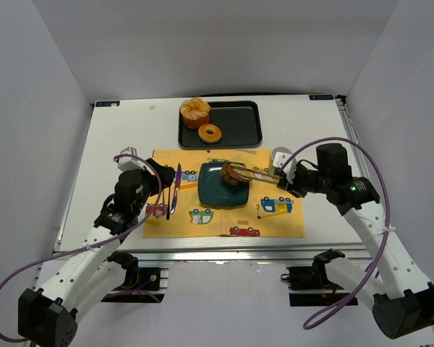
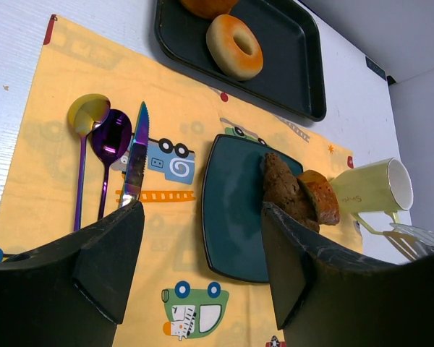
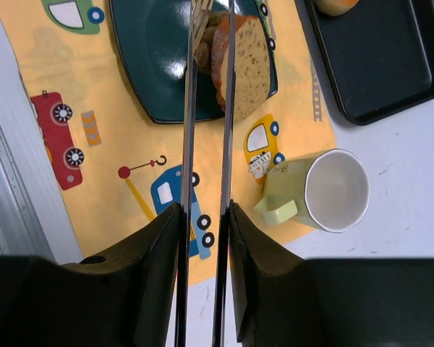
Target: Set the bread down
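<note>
The bread [image 3: 247, 65] is a tan slice with a brown crust. It stands on edge over the right part of the teal plate [image 3: 145, 43], against the outer side of one blade of the metal tongs [image 3: 188, 108]. A darker brown piece [image 2: 282, 189] sits between the blades. The slice also shows in the left wrist view [image 2: 320, 196] and the top view [image 1: 235, 175]. My right gripper [image 3: 205, 206] is shut on the tongs' handles; it shows in the top view [image 1: 286, 184] right of the plate. My left gripper [image 2: 202, 210] [image 1: 170, 177] is open and empty, left of the plate.
A black tray [image 1: 239, 126] at the back holds a ring doughnut [image 1: 210, 133] and an orange bun [image 1: 195, 112]. A pale green mug [image 3: 336, 189] stands right of the plate. Two spoons and a knife [image 2: 134, 155] lie on the yellow placemat [image 1: 224, 217], left of the plate.
</note>
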Available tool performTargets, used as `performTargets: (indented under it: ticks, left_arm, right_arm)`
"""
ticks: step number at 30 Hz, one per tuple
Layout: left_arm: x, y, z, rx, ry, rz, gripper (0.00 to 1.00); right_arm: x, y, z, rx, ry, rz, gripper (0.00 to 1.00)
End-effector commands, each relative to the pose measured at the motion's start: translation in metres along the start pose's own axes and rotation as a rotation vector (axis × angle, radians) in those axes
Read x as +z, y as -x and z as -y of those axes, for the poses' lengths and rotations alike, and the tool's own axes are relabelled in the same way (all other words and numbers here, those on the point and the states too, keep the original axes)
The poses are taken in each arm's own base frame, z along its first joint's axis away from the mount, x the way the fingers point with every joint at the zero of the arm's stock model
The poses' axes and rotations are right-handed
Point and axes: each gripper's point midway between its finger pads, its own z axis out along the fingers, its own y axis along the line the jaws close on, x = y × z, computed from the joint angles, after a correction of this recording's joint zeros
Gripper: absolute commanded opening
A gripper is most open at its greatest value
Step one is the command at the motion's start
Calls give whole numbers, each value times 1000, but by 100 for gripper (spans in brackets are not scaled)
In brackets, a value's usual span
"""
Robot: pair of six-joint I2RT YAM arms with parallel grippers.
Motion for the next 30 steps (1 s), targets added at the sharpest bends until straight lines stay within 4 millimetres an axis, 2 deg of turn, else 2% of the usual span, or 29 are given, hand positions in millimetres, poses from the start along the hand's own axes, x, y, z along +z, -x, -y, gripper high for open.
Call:
performTargets:
  ticks: [1,2,3,4,5,6,7,8,9,10,11,12,13,14,15,16,17,18,19,20,24,26,27,30]
  left_arm:
    - [-4,9,7,-10,-21,21,75]
    - [-4,10,8,-10,-21,21,75]
    - [-4,10,8,-8,-21,21,75]
    - [-4,9,7,-8,-20,19,75]
    - [-4,10,7,-8,-19,20,75]
    - [-4,10,8,-9,-21,23,75]
    - [-4,10,8,-9,-23,23,75]
    - [-4,10,8,-9,-23,23,75]
    - [-4,10,9,-9,-25,23,75]
    - [-4,11,9,-10,-25,25,75]
    - [-4,11,8,-9,-24,24,75]
    - [-4,11,9,-8,-26,26,75]
    - [-5,11,8,-8,-25,27,75]
    - [-4,11,8,-8,-26,31,75]
    - [-4,11,9,-13,-29,32,75]
    - [-4,10,8,-15,-33,32,75]
    - [-4,10,9,-17,-38,33,75]
    - [-3,9,9,-18,-39,31,75]
    - [-3,9,10,-19,-42,30,74]
    - [-2,7,10,-18,-43,24,74]
    - [-2,10,11,-10,-40,28,75]
    - [-2,10,9,-6,-32,29,75]
    - [-3,11,10,-7,-35,30,75]
    - [-4,10,7,-16,-30,35,75]
  right_arm:
    - [-8,24,11,-4,-42,84,36]
    - [-9,25,12,12,-56,88,35]
    - [-12,30,23,19,-102,112,33]
    - [-15,29,34,44,-164,99,23]
    - [-16,25,41,144,-217,99,12]
    - [-25,28,66,172,-330,127,0]
    - [-33,15,85,235,-445,103,0]
    - [-32,2,91,351,-498,111,0]
    - [-49,-19,112,429,-602,104,0]
    - [-54,-23,121,469,-615,140,0]
    - [-58,-40,130,585,-642,142,0]
    - [-72,-62,143,667,-715,125,0]
    - [-77,-80,151,730,-771,97,0]
    - [-68,-110,154,835,-792,44,0]
    - [-69,-135,157,889,-830,-4,0]
    - [-62,-176,154,975,-857,-84,0]
    - [-56,-183,157,983,-850,-92,0]
    - [-51,-204,150,1020,-844,-115,0]
    - [-47,-215,149,1023,-849,-127,0]
    - [-42,-227,157,1000,-874,-119,0]
    - [-22,-268,151,1001,-879,-191,0]
    - [-13,-282,146,1023,-848,-226,11]
    - [-8,-286,140,1039,-815,-246,29]
    - [-3,-286,145,1026,-751,-257,48]
